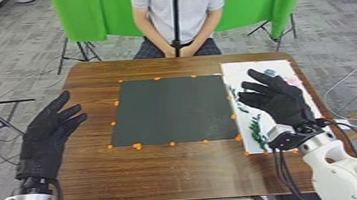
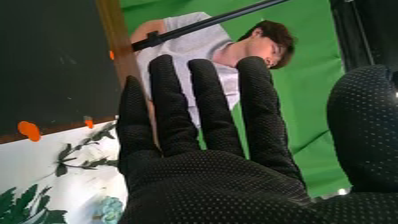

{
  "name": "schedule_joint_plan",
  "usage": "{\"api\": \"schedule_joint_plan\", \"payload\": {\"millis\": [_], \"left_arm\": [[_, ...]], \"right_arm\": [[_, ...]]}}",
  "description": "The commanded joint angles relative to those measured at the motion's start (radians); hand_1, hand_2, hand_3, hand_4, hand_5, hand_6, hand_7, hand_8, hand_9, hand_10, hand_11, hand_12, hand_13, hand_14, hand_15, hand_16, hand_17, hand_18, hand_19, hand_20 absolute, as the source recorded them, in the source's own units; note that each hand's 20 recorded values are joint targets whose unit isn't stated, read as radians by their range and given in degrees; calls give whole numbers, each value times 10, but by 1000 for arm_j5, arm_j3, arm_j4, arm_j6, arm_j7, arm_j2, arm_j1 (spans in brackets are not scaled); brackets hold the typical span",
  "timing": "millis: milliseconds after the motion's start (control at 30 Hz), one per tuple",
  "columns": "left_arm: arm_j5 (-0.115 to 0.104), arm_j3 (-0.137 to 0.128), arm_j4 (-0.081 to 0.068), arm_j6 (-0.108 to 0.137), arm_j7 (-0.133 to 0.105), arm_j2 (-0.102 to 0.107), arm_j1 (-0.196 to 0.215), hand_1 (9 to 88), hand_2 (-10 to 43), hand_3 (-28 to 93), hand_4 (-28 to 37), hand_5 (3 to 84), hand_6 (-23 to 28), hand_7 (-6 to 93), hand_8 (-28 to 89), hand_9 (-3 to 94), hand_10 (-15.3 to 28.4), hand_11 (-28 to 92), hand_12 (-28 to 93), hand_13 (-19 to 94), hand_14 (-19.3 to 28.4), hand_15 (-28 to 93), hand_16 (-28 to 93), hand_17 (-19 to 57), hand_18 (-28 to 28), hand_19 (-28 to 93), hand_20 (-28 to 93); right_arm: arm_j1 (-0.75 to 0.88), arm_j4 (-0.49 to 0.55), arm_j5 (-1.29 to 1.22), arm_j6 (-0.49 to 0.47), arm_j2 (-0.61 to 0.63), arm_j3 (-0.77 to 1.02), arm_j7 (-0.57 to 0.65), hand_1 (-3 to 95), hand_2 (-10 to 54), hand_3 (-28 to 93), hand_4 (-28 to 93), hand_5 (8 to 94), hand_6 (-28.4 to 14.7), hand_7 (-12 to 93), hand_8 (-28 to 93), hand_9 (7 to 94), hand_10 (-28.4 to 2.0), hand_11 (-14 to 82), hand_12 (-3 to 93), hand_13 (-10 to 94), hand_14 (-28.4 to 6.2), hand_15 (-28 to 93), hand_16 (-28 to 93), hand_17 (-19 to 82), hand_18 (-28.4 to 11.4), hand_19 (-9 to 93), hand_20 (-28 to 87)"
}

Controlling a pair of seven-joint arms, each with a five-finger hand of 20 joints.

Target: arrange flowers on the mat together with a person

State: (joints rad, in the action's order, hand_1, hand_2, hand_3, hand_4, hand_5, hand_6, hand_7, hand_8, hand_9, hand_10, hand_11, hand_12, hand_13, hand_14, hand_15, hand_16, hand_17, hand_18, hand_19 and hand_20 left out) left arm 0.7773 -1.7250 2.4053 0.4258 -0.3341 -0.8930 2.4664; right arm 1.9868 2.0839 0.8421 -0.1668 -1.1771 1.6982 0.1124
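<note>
R hand (image 1: 278, 102) straight-fingered, empty, above flowers (image 1: 293, 81) near R edge of desk (image 1: 179, 173); L hand (image 1: 45, 136) relaxed, empty. Prob. best: pinch 1 low, lift clear, lay gently on mat (image 1: 171, 111).

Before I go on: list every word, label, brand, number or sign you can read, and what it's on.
None that I can read.
Dark mat and white sheet: no legible text.
Orange marks: plain blobs, no letters or numbers.
Table and green cloth: nothing legible.
Left hand and right hand: nothing legible.
</note>
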Motion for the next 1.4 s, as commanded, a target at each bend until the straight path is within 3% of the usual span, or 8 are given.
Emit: {"api": "schedule_joint_plan", "payload": {"millis": [33, 767, 800, 1300, 1400], "left_arm": [[-5, 3, -2, 9, 6, -3, 13, 180, 83, 757, -283, 325, 62, 134, -105, 305, 192, 256, 90, 206, 263, 528, -114, -115, 209, 476, 79], [-6, 5, -2, 14, 8, -3, 8, 182, 84, 759, -283, 326, 63, 135, -104, 306, 192, 261, 88, 208, 263, 531, -115, -115, 209, 478, 77], [-11, 7, -4, 17, 1, 1, 6, 183, 84, 758, -283, 326, 63, 134, -105, 306, 192, 261, 87, 208, 263, 531, -115, -115, 209, 478, 77], [-3, 1, -3, 13, 17, -6, 2, 188, 83, 762, -283, 326, 64, 137, -104, 306, 192, 260, 87, 208, 263, 531, -116, -114, 209, 478, 76], [-7, 2, -2, 18, 8, -4, 8, 190, 82, 763, -283, 327, 64, 136, -105, 306, 192, 259, 87, 208, 263, 531, -116, -114, 209, 478, 77]], "right_arm": [[9, 7, 1, 5, -1, 0, 0, 201, 74, 724, -280, 445, 18, 120, -113, 433, -149, 89, 131, 314, -194, 306, 110, 27, -198, 444, 141], [9, 8, -1, 9, -1, 3, 1, 203, 75, 722, -280, 446, 19, 122, -114, 435, -148, 90, 131, 316, -194, 309, 107, 27, -198, 446, 141], [9, 7, -2, 7, 0, 3, -5, 203, 75, 722, -280, 446, 19, 122, -114, 435, -148, 90, 131, 316, -194, 309, 107, 27, -198, 446, 141], [14, 10, -4, 13, 0, 3, -4, 203, 76, 720, -280, 447, 19, 122, -114, 436, -148, 89, 130, 316, -194, 309, 107, 28, -197, 446, 141], [11, 8, -5, 13, 0, 1, -5, 203, 77, 720, -279, 447, 19, 123, -114, 437, -148, 90, 131, 317, -194, 310, 107, 27, -198, 447, 141]]}}
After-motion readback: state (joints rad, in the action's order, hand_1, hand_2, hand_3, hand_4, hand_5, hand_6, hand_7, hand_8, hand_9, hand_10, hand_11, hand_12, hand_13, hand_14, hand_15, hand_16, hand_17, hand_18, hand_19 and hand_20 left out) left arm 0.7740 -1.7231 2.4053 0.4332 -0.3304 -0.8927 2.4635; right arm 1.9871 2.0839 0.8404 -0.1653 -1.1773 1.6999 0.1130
